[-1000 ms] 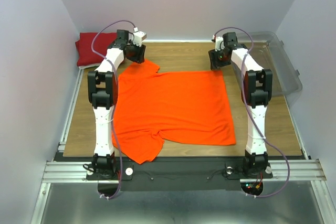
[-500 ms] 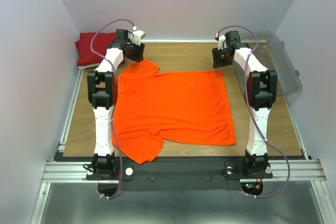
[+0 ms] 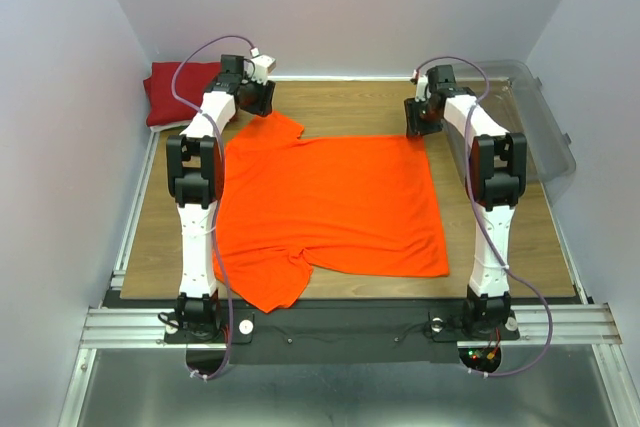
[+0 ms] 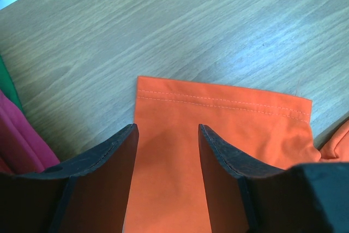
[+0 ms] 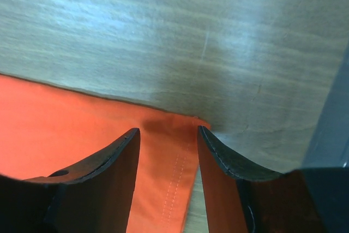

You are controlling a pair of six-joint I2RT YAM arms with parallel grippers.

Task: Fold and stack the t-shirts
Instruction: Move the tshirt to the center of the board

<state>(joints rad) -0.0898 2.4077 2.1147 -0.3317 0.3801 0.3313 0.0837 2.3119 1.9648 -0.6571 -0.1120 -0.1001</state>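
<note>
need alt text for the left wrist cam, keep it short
The left hand, open, hangs over the sleeve of the orange t-shirt, which lies flat on the wooden table with its stitched hem toward the top of the view. At the left edge, part of a dark red t-shirt and a thin strip of green cloth show.

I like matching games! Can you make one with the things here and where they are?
Things:
1 orange shirt
2 red shirt
3 bin
4 left gripper

Places:
A far right side
B over a sleeve
C spread flat in the middle
D far left corner

Pairs: 1-C, 2-D, 3-A, 4-B
</note>
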